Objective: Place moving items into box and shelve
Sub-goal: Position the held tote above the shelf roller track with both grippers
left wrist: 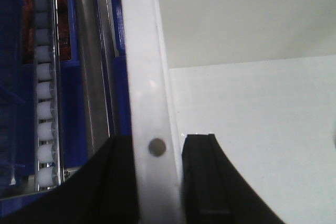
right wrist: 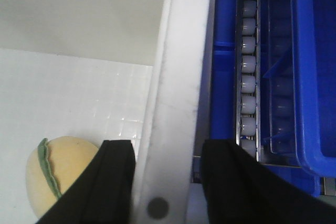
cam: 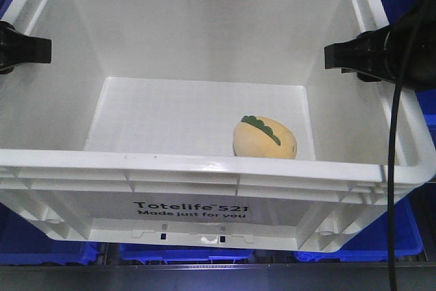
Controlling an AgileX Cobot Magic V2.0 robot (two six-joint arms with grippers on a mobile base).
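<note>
Plush toy [cam: 265,138] — yellow-orange, green scalloped leaf strip across the top — lying on the floor of the white crate [cam: 204,168], toward the crate's right wall and near its front wall. Resting free, touching neither gripper. No other loose items visible inside the crate.

Packing step judged complete as far as shown. Shelving step judged under way but not finished: crate held at both side rims, blue bins [cam: 48,250] showing below and around the crate, roller track [right wrist: 247,72] just outside the crate's right rim and another outside its left rim. No shelf position identifiable.

Left gripper [left wrist: 157,182] astride the crate's left rim, one finger outside, one inside; outer finger appears against the rim, inner one shows a thin gap — judged clamped on the rim, firmness not confirmable. Right gripper [right wrist: 160,182] likewise astride the crate's right rim, fingers close on both faces; judged clamped on it.

Limitations of view:
- Fingertips of both grippers cut off at the lower edge of the wrist views; contact pressure not verifiable.
- Whether the crate rests on the rollers or hangs lifted — cannot tell.
- Toy's stitched face not discernible; lower part of the toy hidden behind the crate's front rim in the front view, partly behind the right gripper's inner finger in the right wrist view.
- Area behind the crate out of frame; destination shelf not visible.
</note>
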